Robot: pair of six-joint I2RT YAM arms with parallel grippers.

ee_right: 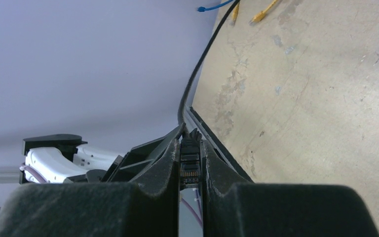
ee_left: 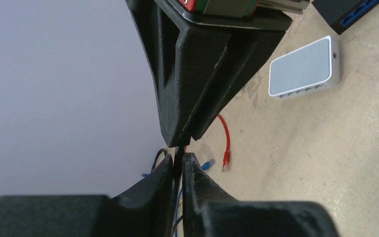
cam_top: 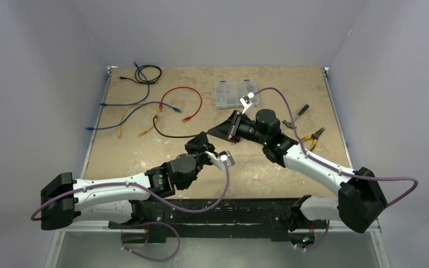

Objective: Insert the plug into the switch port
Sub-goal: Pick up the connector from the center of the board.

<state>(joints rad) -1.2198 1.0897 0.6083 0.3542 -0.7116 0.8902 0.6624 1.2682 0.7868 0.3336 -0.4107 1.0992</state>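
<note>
My right gripper point(cam_top: 217, 133) is shut on the black plug point(ee_right: 190, 163), whose gold contacts face the right wrist camera. The plug's black cable point(cam_top: 170, 134) runs left across the table. My left gripper point(ee_left: 178, 160) meets the right one tip to tip and is shut on that black cable point(ee_left: 177, 170) just behind the plug. Both grippers hover above the middle of the table. The white switch point(ee_left: 303, 69) lies flat on the table in the left wrist view, its row of ports along its near side. In the top view it is hidden.
A black device with blue ports point(ee_left: 348, 10) sits beside the switch. Red point(cam_top: 185, 103), blue point(cam_top: 128, 109) and yellow point(cam_top: 124, 118) patch cables and a black coil point(cam_top: 148, 73) lie at the back left. A clear organiser box point(cam_top: 234, 94) and pliers point(cam_top: 313, 137) are at the back right.
</note>
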